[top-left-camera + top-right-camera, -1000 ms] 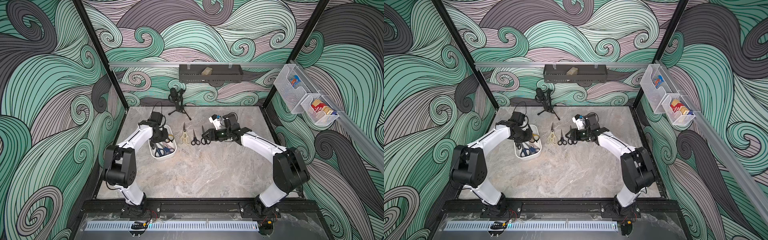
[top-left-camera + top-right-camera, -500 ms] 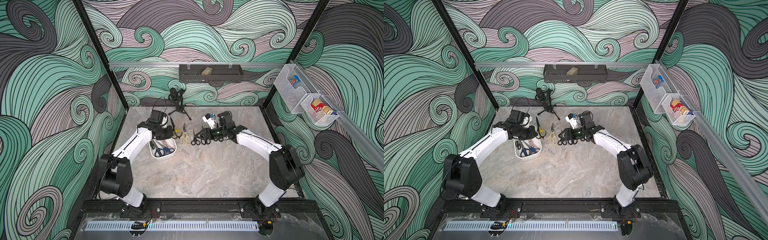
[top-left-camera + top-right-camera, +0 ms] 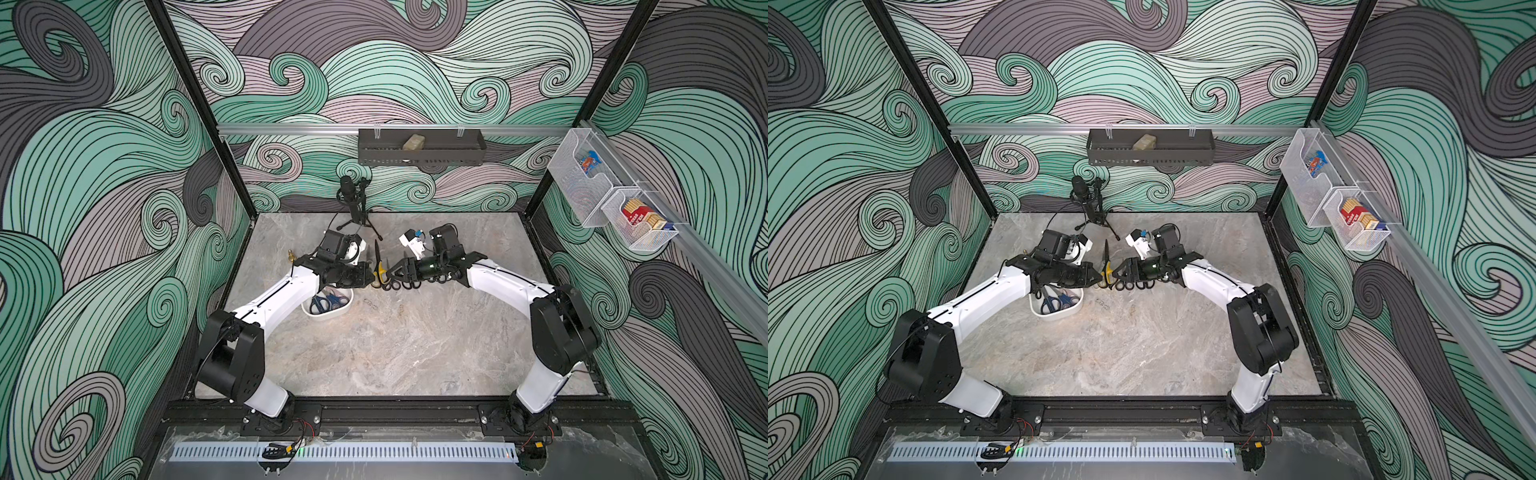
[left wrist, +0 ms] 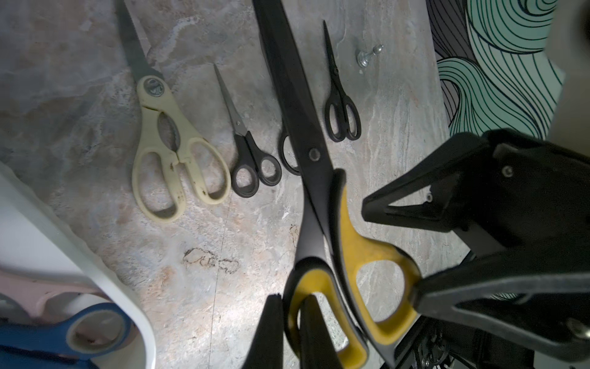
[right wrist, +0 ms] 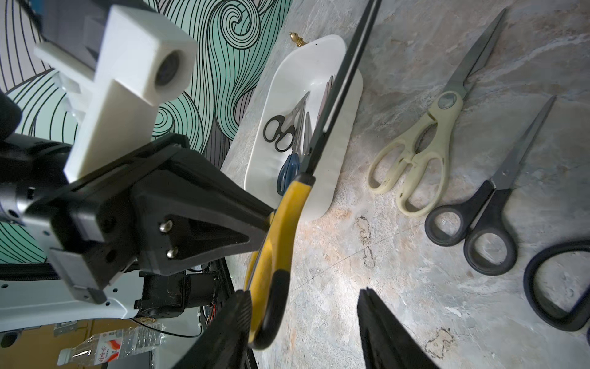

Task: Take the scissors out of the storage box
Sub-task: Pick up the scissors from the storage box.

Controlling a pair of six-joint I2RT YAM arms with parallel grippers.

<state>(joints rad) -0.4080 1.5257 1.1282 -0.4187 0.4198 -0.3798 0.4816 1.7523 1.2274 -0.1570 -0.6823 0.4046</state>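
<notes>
Left gripper (image 3: pixel 370 277) clamps one loop of the yellow-black scissors (image 3: pixel 376 254), blades toward 12 o'clock. The right gripper (image 3: pixel 392 276) at 3 o'clock, jaws apart, seemingly takes over across the scissors from the storage box (image 3: pixel 328 318).

Matt, dark-coated metal is seen in the blades of the yellow-black scissors (image 4: pixel 314 155), and smooth yellow and black plastic in their handles. The cream scissors (image 4: pixel 150 111) are handled in scuffed, stained plastic. The storage box (image 5: pixel 338 150) is made of glossy white plastic. The table (image 4: pixel 207 255) is finished as matt, marbled stone.
</notes>
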